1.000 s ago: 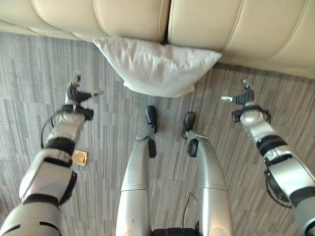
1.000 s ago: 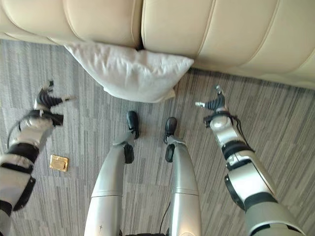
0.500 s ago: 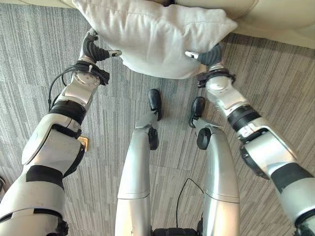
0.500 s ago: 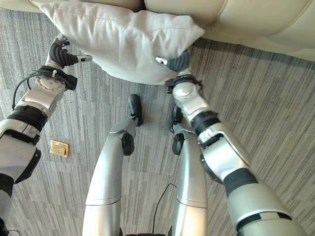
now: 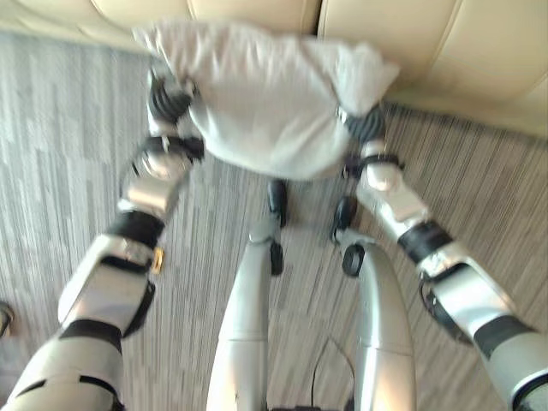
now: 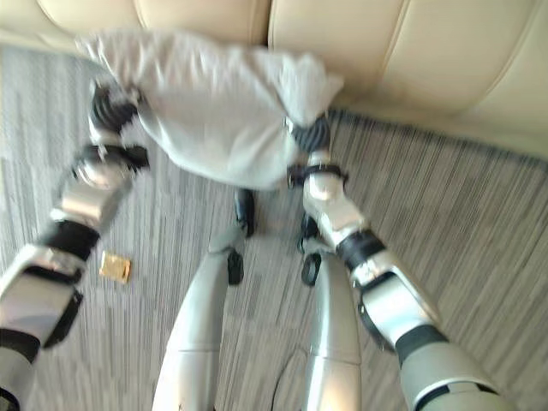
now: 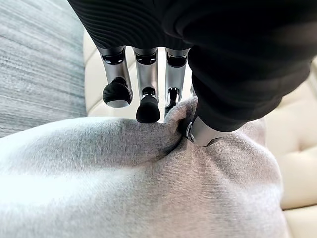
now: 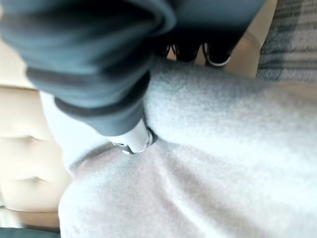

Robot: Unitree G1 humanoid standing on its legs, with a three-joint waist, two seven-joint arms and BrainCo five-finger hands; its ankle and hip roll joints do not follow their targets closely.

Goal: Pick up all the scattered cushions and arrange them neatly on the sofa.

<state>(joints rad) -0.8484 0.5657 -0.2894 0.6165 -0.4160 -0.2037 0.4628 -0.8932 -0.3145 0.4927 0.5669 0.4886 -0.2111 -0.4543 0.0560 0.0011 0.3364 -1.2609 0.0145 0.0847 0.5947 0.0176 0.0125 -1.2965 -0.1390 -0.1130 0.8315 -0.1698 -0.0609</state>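
Left eye view: my left hand (image 5: 171,101) at 9, right hand (image 5: 366,126) at 3, now pinching cushion (image 5: 265,103), lifted off floor toward sofa (image 5: 445,43).

Grey carpet (image 5: 77,145) with a fine striped weave is covering the floor, running right up to the foot of a cream sofa (image 5: 428,43). The sofa's padded panels are catching soft, even light, with dark seams (image 6: 267,21) dividing them. A small yellowish tag-like object (image 6: 115,267) is lying flat on the carpet.
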